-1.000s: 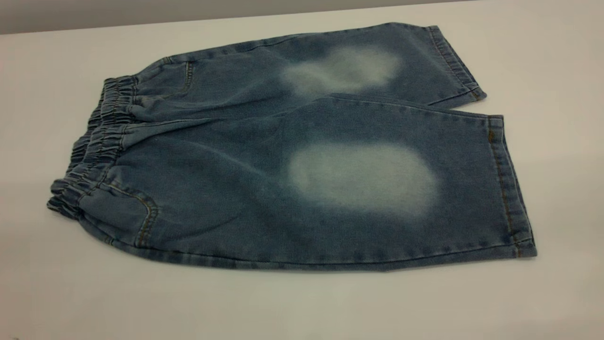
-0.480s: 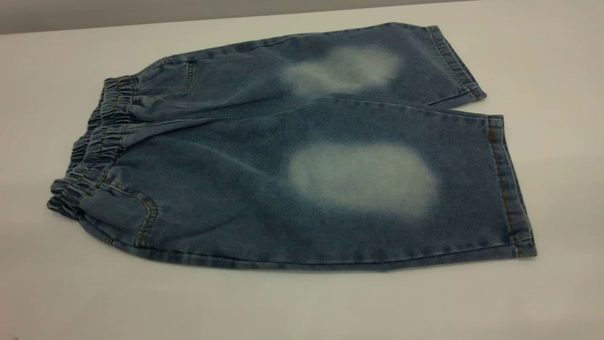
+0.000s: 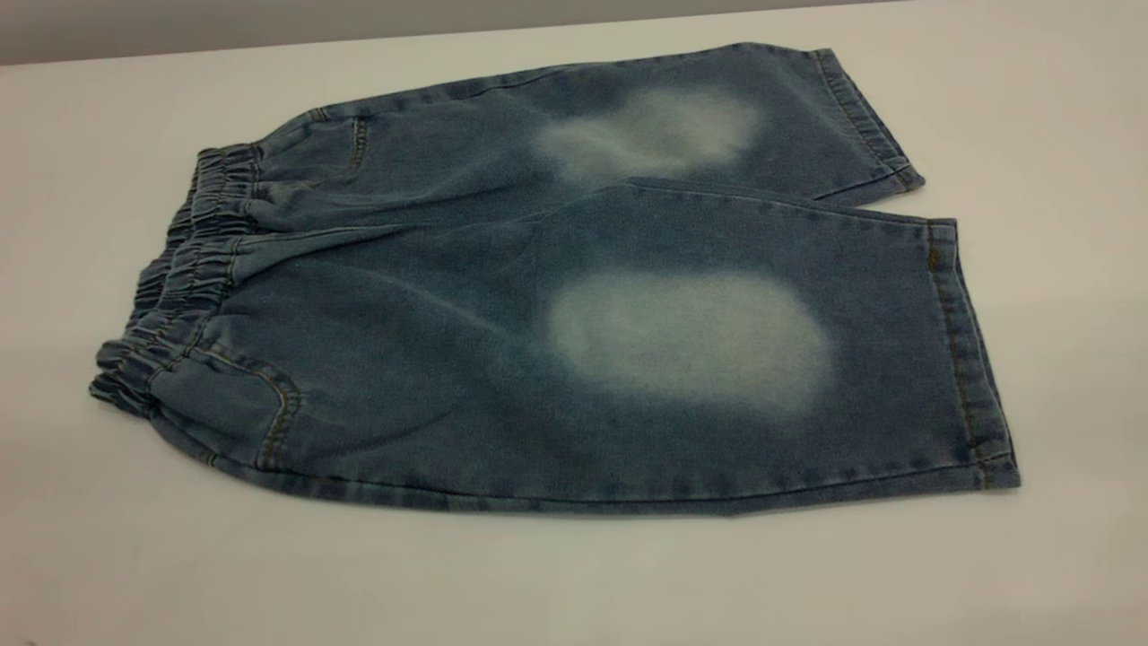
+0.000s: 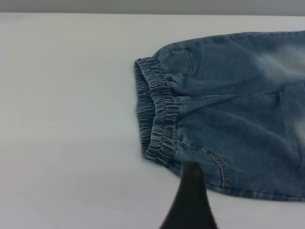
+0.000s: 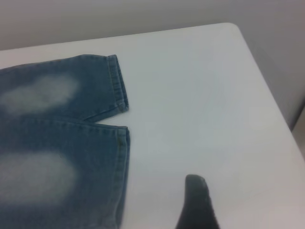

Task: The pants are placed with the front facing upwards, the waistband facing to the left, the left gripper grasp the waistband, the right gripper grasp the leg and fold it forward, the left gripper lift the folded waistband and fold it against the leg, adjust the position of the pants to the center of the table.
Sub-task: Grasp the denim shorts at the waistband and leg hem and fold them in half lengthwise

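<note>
Pants (image 3: 556, 305) are lying flat and face-up on the white table (image 3: 574, 583), both legs spread out, nothing folded yet. Nearest to the outside camera is the wide leg (image 3: 682, 359) with the big faded knee patch (image 3: 691, 336), hem pointing right. Behind it the second leg (image 3: 646, 135) has a smaller pale patch. The gathered waistband (image 3: 179, 287) sits on the left side. Left gripper (image 4: 189, 200) hovers over the bare table just beside the waistband corner, not touching it; only one black tip shows, so can't tell if it's open or closed. Same deal with the right gripper (image 5: 198, 202), off past the leg hems over bare tabletop.
</note>
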Tool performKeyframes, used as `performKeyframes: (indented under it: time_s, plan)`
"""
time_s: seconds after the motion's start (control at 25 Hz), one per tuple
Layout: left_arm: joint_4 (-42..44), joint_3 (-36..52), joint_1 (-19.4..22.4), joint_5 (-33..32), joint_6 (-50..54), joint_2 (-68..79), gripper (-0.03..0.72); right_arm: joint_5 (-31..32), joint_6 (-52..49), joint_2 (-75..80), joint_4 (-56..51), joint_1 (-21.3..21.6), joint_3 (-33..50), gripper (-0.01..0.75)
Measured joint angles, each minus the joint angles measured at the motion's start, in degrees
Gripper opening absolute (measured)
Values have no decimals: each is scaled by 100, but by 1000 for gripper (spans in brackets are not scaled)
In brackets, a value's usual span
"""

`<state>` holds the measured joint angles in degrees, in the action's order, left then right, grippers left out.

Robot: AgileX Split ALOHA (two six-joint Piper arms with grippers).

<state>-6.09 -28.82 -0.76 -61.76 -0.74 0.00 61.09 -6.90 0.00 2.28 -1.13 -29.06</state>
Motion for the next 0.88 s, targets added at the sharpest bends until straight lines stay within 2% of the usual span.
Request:
performKeyframes:
  time_s: [0.24, 0.48, 0.6, 0.88]
  plan:
    - [92, -56, 0, 28, 4, 22, 519, -11, 88, 0, -6, 0, -21, 431]
    - [515, -255, 0, 736, 297, 703, 519, -156, 890, 442, -424, 0, -226, 431]
    - [609, -358, 0, 1072, 316, 1399, 519, -435, 1057, 1011, -666, 0, -226, 431]
    - [609, -836, 5, 1294, 321, 3507, 505, -1402, 1605, 2469, -1748, 0, -226, 431]
